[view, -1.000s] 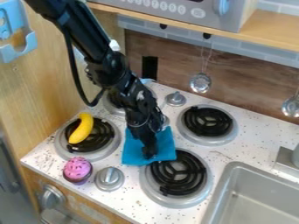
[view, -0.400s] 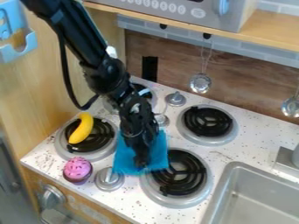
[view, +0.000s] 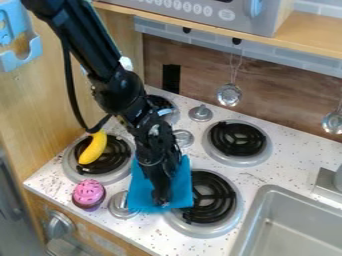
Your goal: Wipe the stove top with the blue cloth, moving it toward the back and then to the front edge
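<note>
1. Pointing down, the jaws are at the blue cloth [view: 182,187], close to its front edge. I cannot tell how far open they are, or if they pinch the cloth or just touch it.
2. The cloth lies right under the jaws, and most of it spreads behind them, toward the wall. It is a bit longer from front to back than from side to side. The black arm [view: 117,90] slants down to it from the top left.
3. One side of the cloth is over part of the front burner [view: 231,222]. Its other side is by the front knob [view: 119,206].
4. To the left on the counter [view: 143,232] is a pink cupcake [view: 88,194], standing up. Behind it, a yellow banana [view: 93,147] lies on the left burner [view: 69,165], with its long way running mostly front to back.
5. Over to the right, past the front burner, is the gray sink [view: 259,195].
</note>
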Action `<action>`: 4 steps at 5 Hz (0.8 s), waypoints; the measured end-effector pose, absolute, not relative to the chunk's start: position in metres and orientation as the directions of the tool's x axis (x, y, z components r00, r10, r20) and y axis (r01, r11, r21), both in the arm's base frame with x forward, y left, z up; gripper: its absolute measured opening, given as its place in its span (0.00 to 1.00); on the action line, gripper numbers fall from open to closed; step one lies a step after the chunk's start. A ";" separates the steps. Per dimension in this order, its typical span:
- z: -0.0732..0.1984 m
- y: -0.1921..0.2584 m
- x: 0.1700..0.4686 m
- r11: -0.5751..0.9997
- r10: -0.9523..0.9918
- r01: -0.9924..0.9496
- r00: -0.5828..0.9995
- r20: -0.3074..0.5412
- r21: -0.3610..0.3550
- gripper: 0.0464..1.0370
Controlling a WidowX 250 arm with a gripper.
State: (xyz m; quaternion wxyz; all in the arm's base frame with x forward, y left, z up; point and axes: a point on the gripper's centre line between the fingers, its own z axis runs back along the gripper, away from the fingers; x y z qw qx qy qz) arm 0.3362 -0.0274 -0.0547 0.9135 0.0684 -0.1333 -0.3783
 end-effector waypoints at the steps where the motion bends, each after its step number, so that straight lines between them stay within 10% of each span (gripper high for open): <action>1: -0.059 -0.036 0.324 0.691 -0.722 0.693 0.666 0.188 0.205 0.96; 4: -0.059 -0.058 0.281 0.683 -0.730 0.722 0.674 0.107 0.111 0.96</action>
